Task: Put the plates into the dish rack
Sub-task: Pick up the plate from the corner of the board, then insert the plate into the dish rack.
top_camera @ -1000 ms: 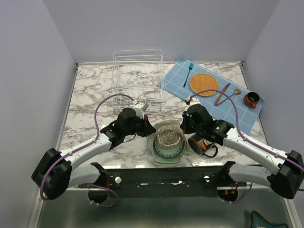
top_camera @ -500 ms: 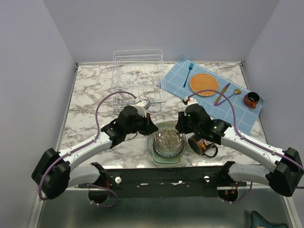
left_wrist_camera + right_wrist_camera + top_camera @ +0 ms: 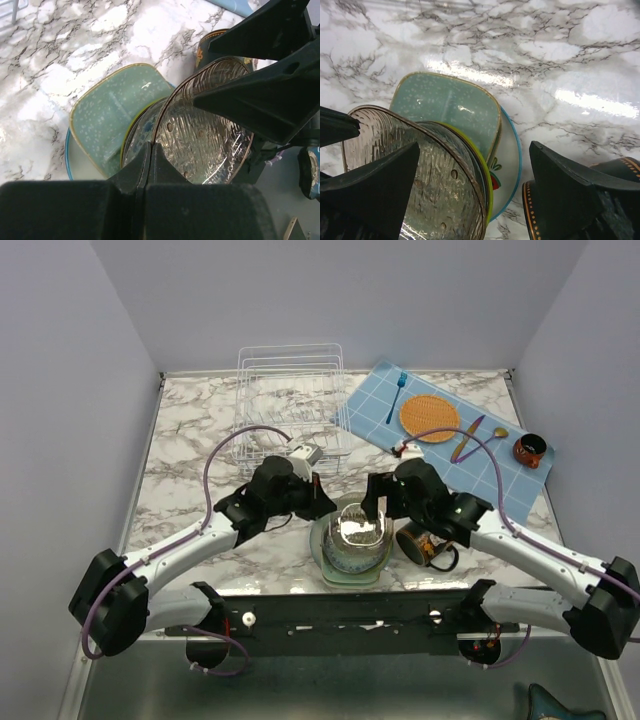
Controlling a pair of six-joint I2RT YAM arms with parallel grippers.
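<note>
Brownish plate tilts up off the stack, left gripper pinching its rim for the dish rack, right gripper spread wide.

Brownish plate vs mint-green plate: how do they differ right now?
The brownish plate is a rounded square, see-through ribbed glass; the mint-green plate is also a rounded square, but opaque and speckled. The brownish plate stands tilted up, its rim pinched in the left claw; the mint-green plate lies down, ungripped. Both have a thin gold-toned rim.
</note>
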